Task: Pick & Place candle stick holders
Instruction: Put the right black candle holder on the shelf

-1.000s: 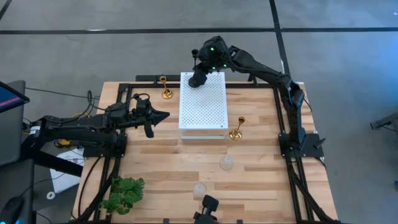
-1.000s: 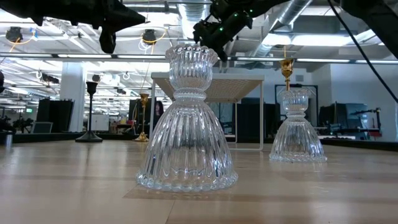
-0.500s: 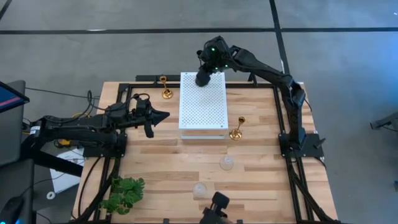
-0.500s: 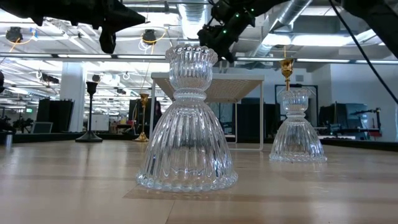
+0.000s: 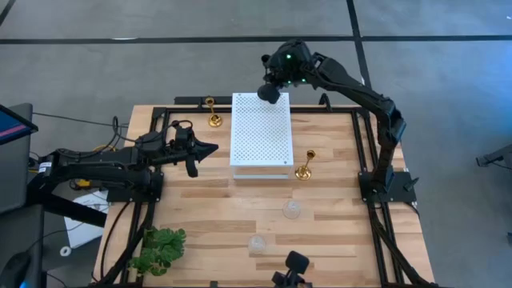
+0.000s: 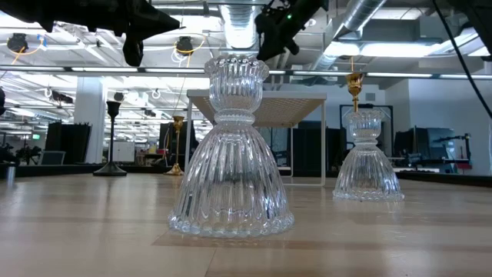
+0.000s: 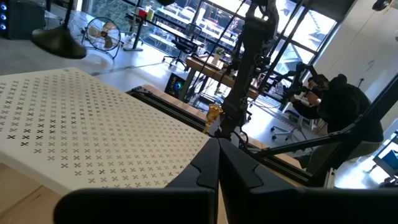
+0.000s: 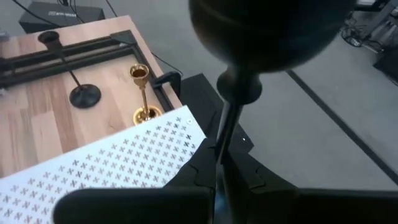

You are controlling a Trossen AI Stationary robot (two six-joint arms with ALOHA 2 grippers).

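My right gripper (image 5: 270, 92) hangs above the far edge of the white perforated board (image 5: 260, 132), shut on a tall thin black candle stick holder (image 8: 231, 106). A second black holder (image 8: 68, 68) stands on its round base at the far left of the table, with a gold holder (image 5: 213, 112) beside it. Another gold holder (image 5: 305, 166) stands to the right of the board. Two clear glass holders (image 5: 292, 210) (image 5: 256, 242) stand nearer the front. My left gripper (image 5: 213, 148) waits shut, left of the board, holding nothing. My right gripper pinches the black holder's thin stem (image 8: 219, 146) between its two fingers. The stem runs out ahead of the fingertips to a round dark end (image 8: 273, 31). The holder is lifted clear of the board and the table.
A green leafy plant (image 5: 158, 250) lies at the near left corner. Black frame rails (image 5: 328, 110) run along the table's far and side edges. Bare wood (image 5: 216, 204) lies between the board and the glass holders.
My right gripper has risen and gone toward the table's far right, from above the board's far left corner to past its far edge, tipping a little and carrying the black holder along. It has stayed shut on the holder.
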